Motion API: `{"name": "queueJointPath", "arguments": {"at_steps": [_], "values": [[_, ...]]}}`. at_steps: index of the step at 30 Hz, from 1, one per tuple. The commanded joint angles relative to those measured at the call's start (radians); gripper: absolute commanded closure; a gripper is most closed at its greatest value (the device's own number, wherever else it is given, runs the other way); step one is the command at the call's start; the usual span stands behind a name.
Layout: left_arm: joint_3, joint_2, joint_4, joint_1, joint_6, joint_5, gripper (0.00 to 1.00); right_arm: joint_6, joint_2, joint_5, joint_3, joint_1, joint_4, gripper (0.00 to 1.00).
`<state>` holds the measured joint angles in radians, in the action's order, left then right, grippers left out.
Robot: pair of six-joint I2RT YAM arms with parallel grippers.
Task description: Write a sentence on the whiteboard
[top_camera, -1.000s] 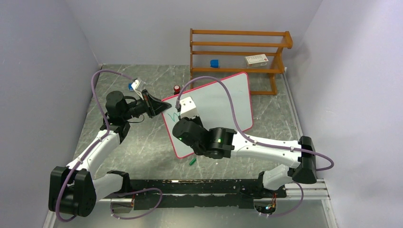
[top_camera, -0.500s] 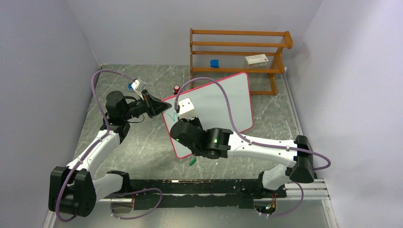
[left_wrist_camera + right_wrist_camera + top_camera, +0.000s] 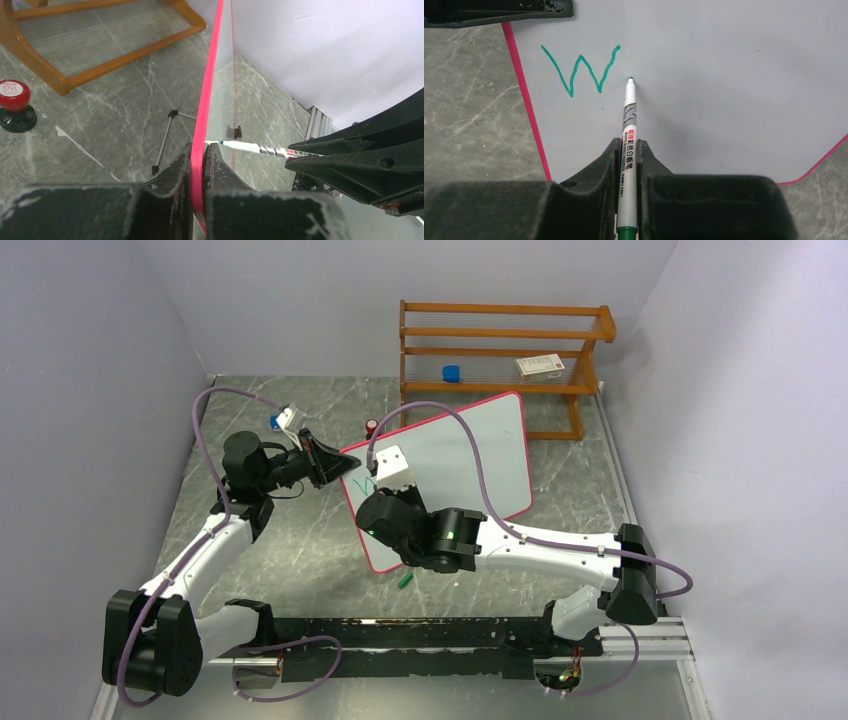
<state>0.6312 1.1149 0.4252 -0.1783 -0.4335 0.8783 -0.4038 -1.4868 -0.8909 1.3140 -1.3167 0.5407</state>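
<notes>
One green "W" [image 3: 580, 70] done on the whiteboard [image 3: 470, 455], which is propped tilted on the desk [image 3: 300, 540]. My left hand [image 3: 200, 152] clamps its pink edge. My right hand [image 3: 627, 147] pinches the marker [image 3: 628, 120], tip just right of the W. Rest of the sentence is unwritten.

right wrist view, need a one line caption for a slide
Right gripper holding a marker, tip at the whiteboard beside a green W near the pink-framed edge.
</notes>
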Motion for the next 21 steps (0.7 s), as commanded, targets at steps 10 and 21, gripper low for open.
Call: {"name": "queueJointPath", "arguments": {"at_steps": [10, 21], "values": [[-0.03, 0.037, -0.121, -0.021, 0.185, -0.059, 0.95, 0.008, -0.012, -0.033, -0.007, 0.008, -0.072, 1.0], [-0.03, 0.035, -0.12, -0.021, 0.184, -0.059, 0.95, 0.036, -0.003, 0.016, -0.019, 0.008, -0.112, 1.0]]}}
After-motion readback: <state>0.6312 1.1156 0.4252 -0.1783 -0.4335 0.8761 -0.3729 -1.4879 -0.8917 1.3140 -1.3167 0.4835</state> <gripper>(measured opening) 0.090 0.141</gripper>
